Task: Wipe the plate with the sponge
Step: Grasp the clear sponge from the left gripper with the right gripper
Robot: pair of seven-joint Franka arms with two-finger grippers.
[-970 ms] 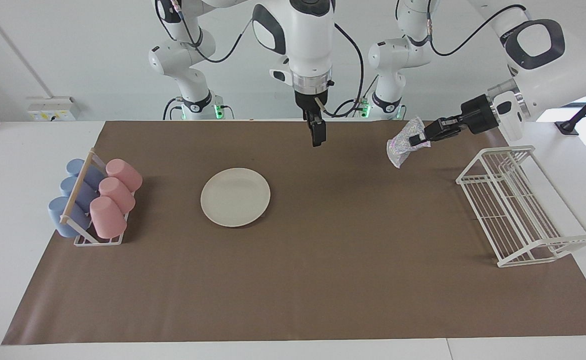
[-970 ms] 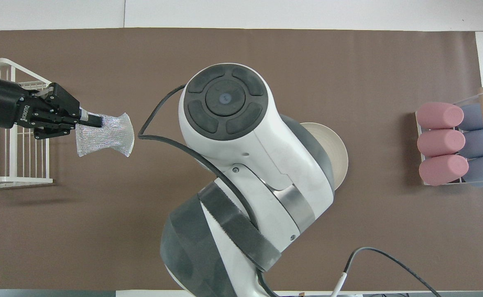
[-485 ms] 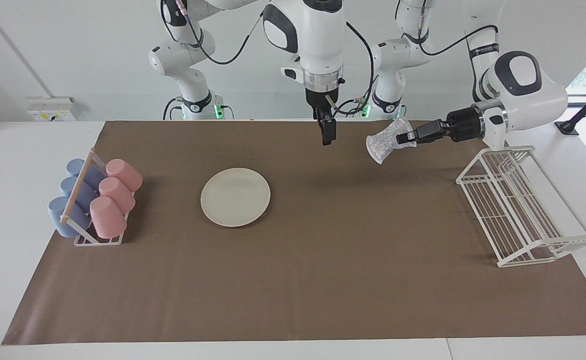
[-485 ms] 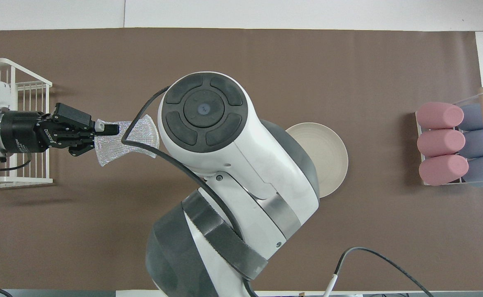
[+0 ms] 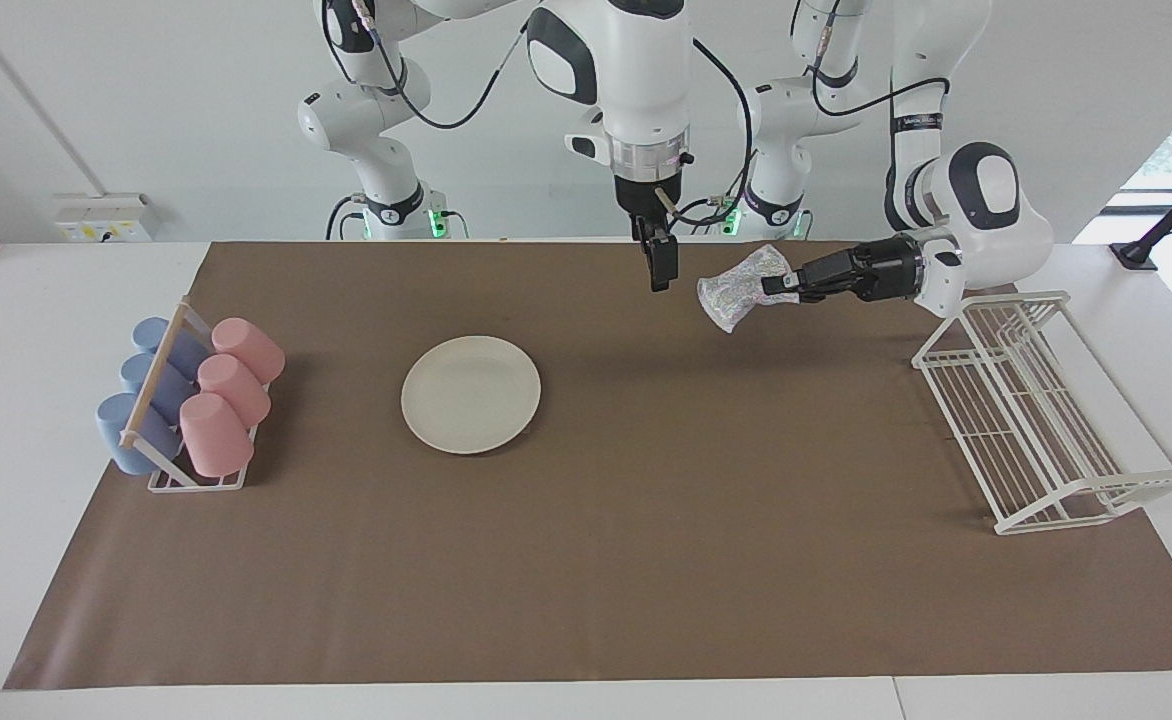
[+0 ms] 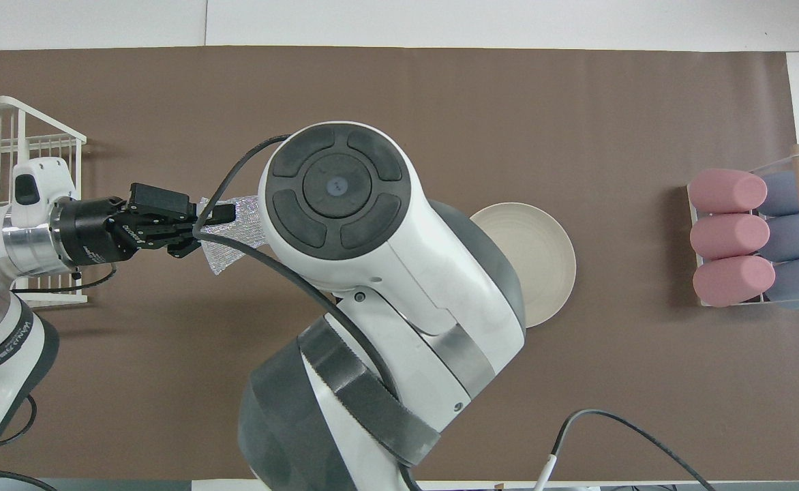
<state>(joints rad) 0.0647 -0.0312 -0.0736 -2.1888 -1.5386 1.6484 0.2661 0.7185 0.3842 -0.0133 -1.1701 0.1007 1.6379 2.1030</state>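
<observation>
Silvery sponge [image 5: 736, 288], seemingly lengthwise toward plate [image 5: 470, 393].

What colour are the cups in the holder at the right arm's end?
Three pink cups and three blue cups, clearest in the facing view.

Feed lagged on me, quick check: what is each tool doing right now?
Left tool: shut on the sponge, up in the air over the brown mat.
Right tool: open, empty, raised over the mat.
</observation>
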